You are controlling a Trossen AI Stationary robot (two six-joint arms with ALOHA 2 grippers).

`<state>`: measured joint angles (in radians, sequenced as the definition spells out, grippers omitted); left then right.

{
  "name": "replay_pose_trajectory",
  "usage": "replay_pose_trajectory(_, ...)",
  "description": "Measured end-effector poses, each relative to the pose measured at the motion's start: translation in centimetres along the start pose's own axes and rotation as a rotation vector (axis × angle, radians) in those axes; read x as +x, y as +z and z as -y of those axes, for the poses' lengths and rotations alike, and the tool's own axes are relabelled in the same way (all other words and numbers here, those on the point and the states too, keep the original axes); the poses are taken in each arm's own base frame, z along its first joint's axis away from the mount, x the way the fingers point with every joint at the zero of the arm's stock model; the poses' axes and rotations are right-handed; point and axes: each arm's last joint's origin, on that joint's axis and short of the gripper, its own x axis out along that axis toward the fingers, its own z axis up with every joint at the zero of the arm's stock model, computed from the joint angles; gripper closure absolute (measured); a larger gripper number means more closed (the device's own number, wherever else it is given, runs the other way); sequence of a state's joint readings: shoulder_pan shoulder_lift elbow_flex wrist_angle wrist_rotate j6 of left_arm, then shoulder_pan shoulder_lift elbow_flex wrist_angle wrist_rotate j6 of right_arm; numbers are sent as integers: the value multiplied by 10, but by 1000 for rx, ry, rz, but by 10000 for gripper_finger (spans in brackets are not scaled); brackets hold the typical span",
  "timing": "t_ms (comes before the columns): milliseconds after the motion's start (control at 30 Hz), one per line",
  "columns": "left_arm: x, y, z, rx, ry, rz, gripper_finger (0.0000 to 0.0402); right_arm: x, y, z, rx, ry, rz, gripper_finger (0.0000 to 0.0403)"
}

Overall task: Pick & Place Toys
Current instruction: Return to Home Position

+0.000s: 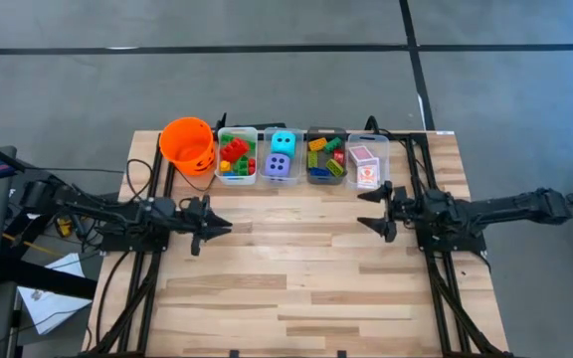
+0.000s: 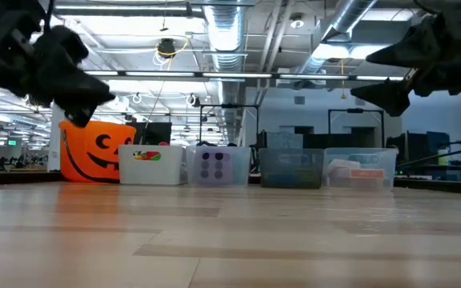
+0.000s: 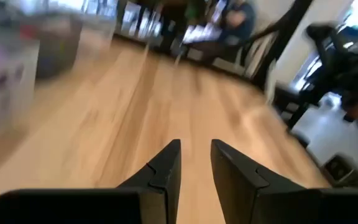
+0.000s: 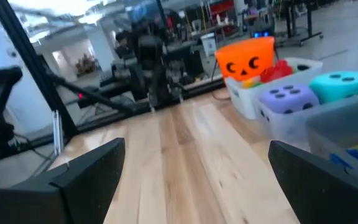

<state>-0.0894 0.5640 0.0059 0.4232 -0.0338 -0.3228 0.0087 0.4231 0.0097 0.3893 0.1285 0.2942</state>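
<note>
Wooden counter [image 1: 296, 288]: at nine o'clock the left tool [image 1: 225, 227] hangs empty, fingers a mere slit apart; at three o'clock the right tool [image 1: 363, 221] gapes wide, touching nothing.

An orange pumpkin-face bucket [image 1: 187, 144] stands at the far edge of a pale wooden table [image 1: 296, 288]. To the bucket's right, four rectangular bins run along that same edge in a row. The white bin [image 2: 152, 174] is just beside the bucket. Next comes a clear bin [image 2: 238, 172], then a darker smoky bin [image 2: 293, 172]. The last clear bin [image 2: 386, 160] is farthest from the bucket. Beyond the bucket lies a grey floor [image 1: 267, 89] crossed by dark lines. White papers [image 1: 53, 293] lie off the table, well to the bucket's near left. Above and behind the bucket, silver ceiling ducts [image 2: 230, 32] hang in a lit hall.
</note>
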Motion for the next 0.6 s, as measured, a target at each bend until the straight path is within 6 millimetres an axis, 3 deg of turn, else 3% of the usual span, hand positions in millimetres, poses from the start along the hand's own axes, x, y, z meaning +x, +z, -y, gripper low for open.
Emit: replay_pose_trajectory(600, -2, -17, -3, 5, 46, -172, 321, 1, 4, -1, 8, 8, 45, 13)
